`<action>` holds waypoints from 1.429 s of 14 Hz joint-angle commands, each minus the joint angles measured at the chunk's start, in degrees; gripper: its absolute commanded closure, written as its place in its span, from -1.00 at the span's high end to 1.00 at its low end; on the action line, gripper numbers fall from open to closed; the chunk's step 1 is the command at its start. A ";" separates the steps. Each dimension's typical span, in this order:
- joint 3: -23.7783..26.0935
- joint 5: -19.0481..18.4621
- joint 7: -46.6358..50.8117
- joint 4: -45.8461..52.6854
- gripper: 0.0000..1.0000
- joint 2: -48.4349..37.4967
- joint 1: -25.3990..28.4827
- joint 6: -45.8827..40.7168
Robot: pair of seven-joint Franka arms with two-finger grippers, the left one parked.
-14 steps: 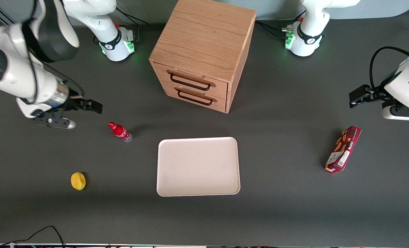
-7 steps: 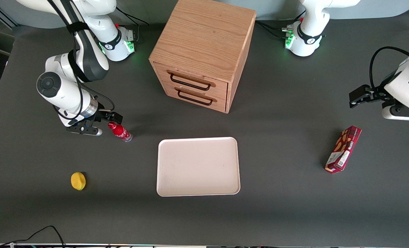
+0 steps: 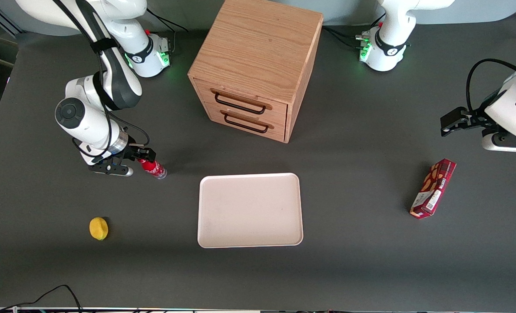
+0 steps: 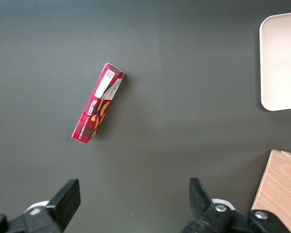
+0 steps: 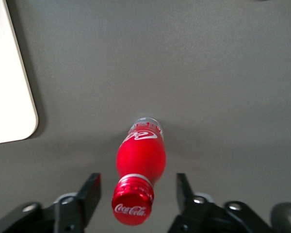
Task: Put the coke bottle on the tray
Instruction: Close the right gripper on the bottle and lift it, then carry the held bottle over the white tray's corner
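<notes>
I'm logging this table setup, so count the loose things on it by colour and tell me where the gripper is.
Red: 2, the bottle and the snack box
Yellow: 1, the lemon
Pinkish-white: 1, the tray
Wood: 1, the drawer cabinet
Total: 5
The gripper is open around the bottle's neck.

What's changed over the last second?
The gripper has swung in from the working arm's end of the table and come down around the coke bottle's cap, fingers open either side, not yet gripping. Bottle, tray, lemon and snack box haven't moved.
</notes>
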 commanded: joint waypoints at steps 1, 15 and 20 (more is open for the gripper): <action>0.11 -1.19 -0.09 0.00 -1.00 -0.13 0.07 0.87; 1.07 -1.11 0.17 35.10 -1.00 -1.03 0.25 -39.35; 6.85 -2.50 16.03 62.00 -1.00 18.02 2.53 -50.46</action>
